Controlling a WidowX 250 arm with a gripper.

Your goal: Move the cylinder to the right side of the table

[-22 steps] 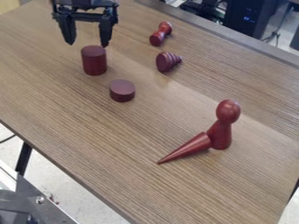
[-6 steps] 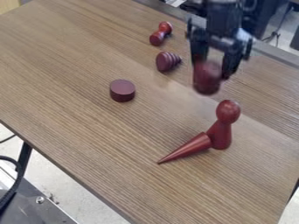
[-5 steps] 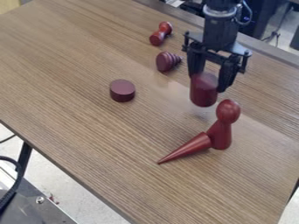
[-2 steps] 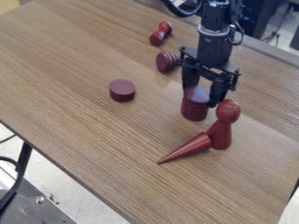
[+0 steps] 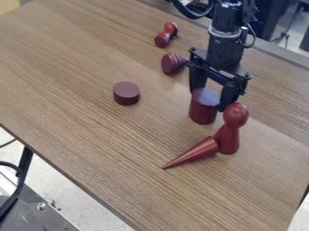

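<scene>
The gripper hangs right of centre, clasping the upright cylinder between its fingers; whether the cylinder's base touches the wood cannot be told. The pawn-shaped piece stands just beside it, leaving little room on that side. The cone lies with its wide end against the pawn-shaped piece. A broad span of table separates the cone from the near edge, and another lies between the cylinder and the short disc. Toward the far edge: one ridged piece, one dumbbell-shaped piece. Count: six pieces, one of each form.
</scene>
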